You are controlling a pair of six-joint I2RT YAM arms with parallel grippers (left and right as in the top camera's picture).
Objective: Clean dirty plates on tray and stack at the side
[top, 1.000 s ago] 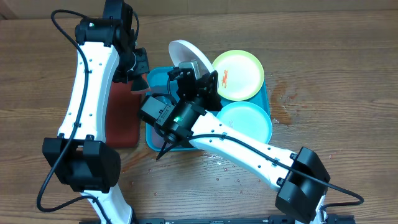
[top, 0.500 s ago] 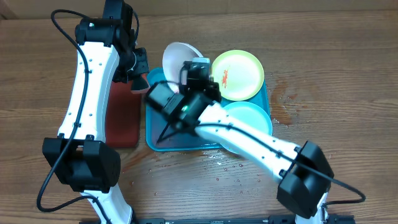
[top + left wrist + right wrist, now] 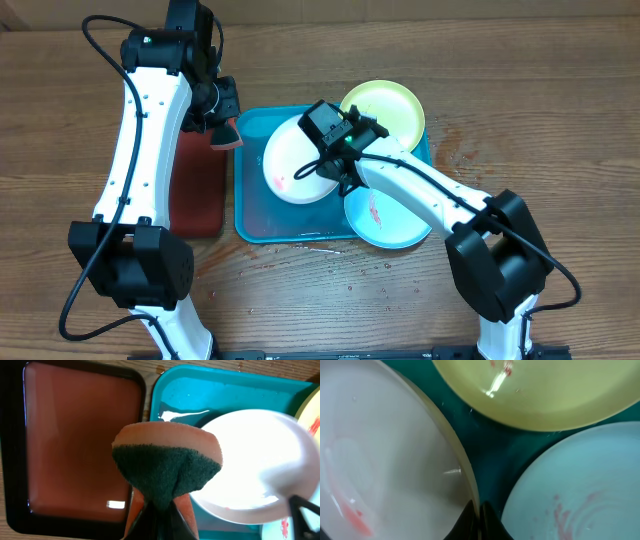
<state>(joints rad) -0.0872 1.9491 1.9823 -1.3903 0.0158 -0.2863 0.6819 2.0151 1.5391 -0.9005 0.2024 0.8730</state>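
Note:
The blue tray [image 3: 251, 205] holds three plates. The pinkish-white plate [image 3: 296, 160] lies at its left with a red smear; my right gripper [image 3: 335, 172] is shut on its right rim [image 3: 465, 480]. The yellow-green plate [image 3: 390, 105] sits at the tray's back right, and also shows in the right wrist view [image 3: 545, 395]. The pale teal plate [image 3: 385, 215] with red smears lies at the front right [image 3: 580, 490]. My left gripper [image 3: 222, 128] is shut on an orange and green sponge [image 3: 167, 465], held above the tray's left edge [image 3: 165, 395].
A dark red, black-rimmed tray [image 3: 197, 190] lies left of the blue tray, under my left arm; it also shows in the left wrist view [image 3: 75, 435]. Wet patches and red spots mark the wooden table [image 3: 560, 120] around the blue tray.
My right gripper has brought the pinkish-white plate down from a raised, tilted hold to lie on the tray's left side. My left arm has not moved.

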